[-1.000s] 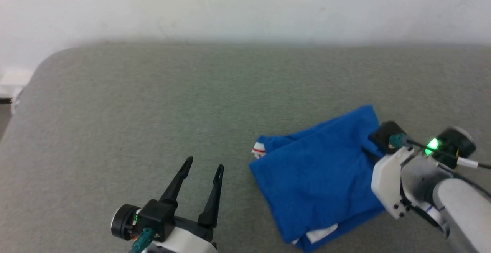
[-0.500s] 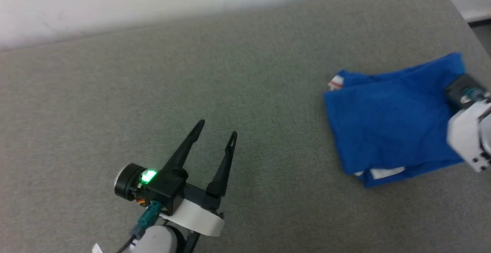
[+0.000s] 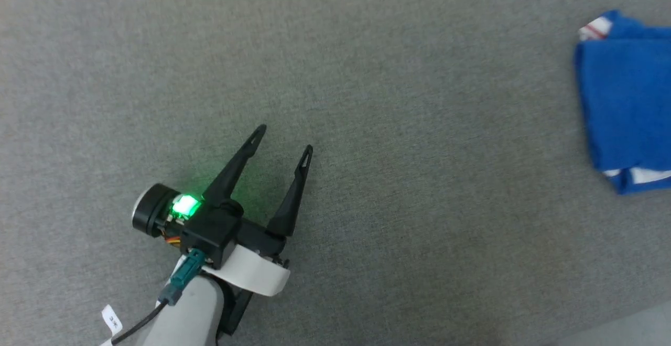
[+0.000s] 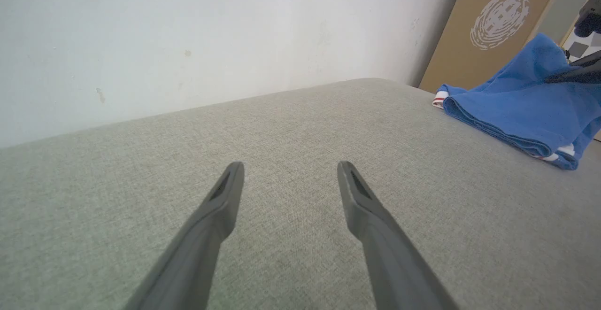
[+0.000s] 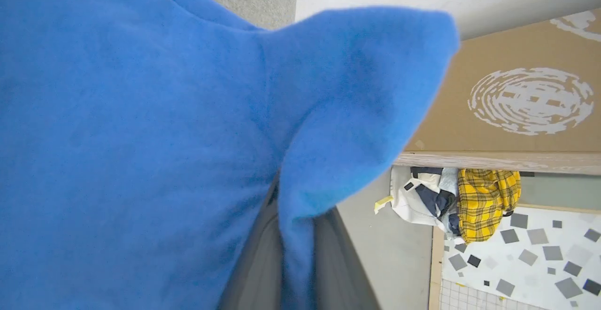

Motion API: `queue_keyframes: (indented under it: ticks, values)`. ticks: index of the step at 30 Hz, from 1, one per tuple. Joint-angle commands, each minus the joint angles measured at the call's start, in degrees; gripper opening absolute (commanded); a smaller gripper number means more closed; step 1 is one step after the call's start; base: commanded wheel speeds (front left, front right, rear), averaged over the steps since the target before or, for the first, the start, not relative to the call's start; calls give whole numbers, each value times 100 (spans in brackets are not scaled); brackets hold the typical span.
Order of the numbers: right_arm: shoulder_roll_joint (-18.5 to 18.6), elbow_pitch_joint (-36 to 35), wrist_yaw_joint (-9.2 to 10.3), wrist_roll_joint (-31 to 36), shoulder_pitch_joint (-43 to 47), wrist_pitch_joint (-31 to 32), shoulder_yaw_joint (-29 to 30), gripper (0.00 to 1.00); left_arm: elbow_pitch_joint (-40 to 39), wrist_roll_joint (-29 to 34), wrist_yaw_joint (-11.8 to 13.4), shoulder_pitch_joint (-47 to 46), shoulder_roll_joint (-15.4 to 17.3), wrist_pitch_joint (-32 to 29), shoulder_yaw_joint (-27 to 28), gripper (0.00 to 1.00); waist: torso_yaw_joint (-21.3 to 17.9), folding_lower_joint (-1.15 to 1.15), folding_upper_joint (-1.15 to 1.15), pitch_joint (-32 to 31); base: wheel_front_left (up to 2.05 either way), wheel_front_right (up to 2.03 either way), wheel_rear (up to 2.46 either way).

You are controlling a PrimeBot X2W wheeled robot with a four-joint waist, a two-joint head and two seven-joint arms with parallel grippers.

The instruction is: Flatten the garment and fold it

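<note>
You have the desk [image 3: 398, 126] under everything: a broad flat top with a grey woven cover, and it spreads on all sides of the left end effector [image 3: 284, 138]. Behind the desk, straight ahead of this end effector's fingers, stands a white wall [image 4: 188, 33]. A brown cardboard panel [image 4: 493, 23] with a round white print leans ahead and to the right of it.

The garment [image 3: 624, 99] is bright blue and lies on the desk in a loose folded bundle, well apart from the left end effector, far to its right. One part of the bundle is lifted up from the desk.

The left end effector hovers over bare grey cover; its two dark fingers are spread wide and nothing is between them. The right end effector [image 5: 298, 216] is closed on the garment: a fold of blue cloth is pinched between its two fingers and stands up beyond them as a peak.

On the floor past the right end effector you see a heap of clothes [image 5: 488, 202], one piece yellow plaid. A green light [image 3: 184, 205] glows on the left wrist, behind the fingers. A white edge with a red stripe [image 3: 593, 29] shows at the garment's corner nearest the left end effector's side.
</note>
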State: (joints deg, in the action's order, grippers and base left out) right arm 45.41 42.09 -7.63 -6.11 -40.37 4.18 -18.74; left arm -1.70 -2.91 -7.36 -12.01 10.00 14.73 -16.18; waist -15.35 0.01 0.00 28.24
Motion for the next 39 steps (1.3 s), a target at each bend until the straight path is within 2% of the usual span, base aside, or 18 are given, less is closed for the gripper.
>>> queue_keyframes:
  ticks: [1, 5, 9, 10, 11, 12, 20, 25, 32, 39]
  values:
    - [26, 107, 14, 165, -155, -106, 84, 0, -51, 56, -13, -81, 36, 27, -3, 100, 80, -1, 0, 368, 0, 0, 0]
    - [32, 564, 14, 733, -360, -386, 378, 0, -124, 84, -13, -156, 41, 27, -34, 100, 186, -1, 0, 540, 0, 0, 0]
    - [-75, 939, 14, 1007, -492, -524, 680, 0, -130, 95, 4, -176, 7, 27, -26, 100, 259, -1, 0, 578, 0, 0, 0]
    - [-110, 1029, 14, 1030, -515, -539, 767, 22, -128, 95, 5, -175, -4, 27, -30, 100, 285, -1, 0, 567, 0, 0, 0]
    - [-133, 1065, 14, 1098, -541, -605, 822, 78, -123, 93, 8, -171, -15, 27, -28, 100, 305, -1, 0, 544, 0, 0, 0]
    - [-166, 1104, 14, 1148, -568, -663, 896, 100, -114, 90, 11, -165, -25, 27, -25, 100, 321, -1, 0, 510, 0, 0, 0]
    - [-415, 1086, 14, 1638, -797, -994, 1076, 100, -17, -31, 29, -33, -179, 27, 87, 100, 421, -1, 0, -135, 0, 0, 0]
    - [-661, 883, 14, 1602, -921, -1311, 1057, 100, 109, -154, 48, 240, -344, 27, 211, 100, 559, -1, 0, -797, 0, 0, 0]
    - [-1270, 313, 14, 1017, -758, -1699, 1094, 100, 211, -303, 160, 698, -508, 27, 629, 100, 849, -1, 0, -1625, 0, 0, 0]
    - [-1941, -853, 14, 289, 142, -1855, 1404, 100, 251, -291, 345, 1042, -591, 27, 1068, 100, 1192, -1, 0, -2144, 0, 0, 0]
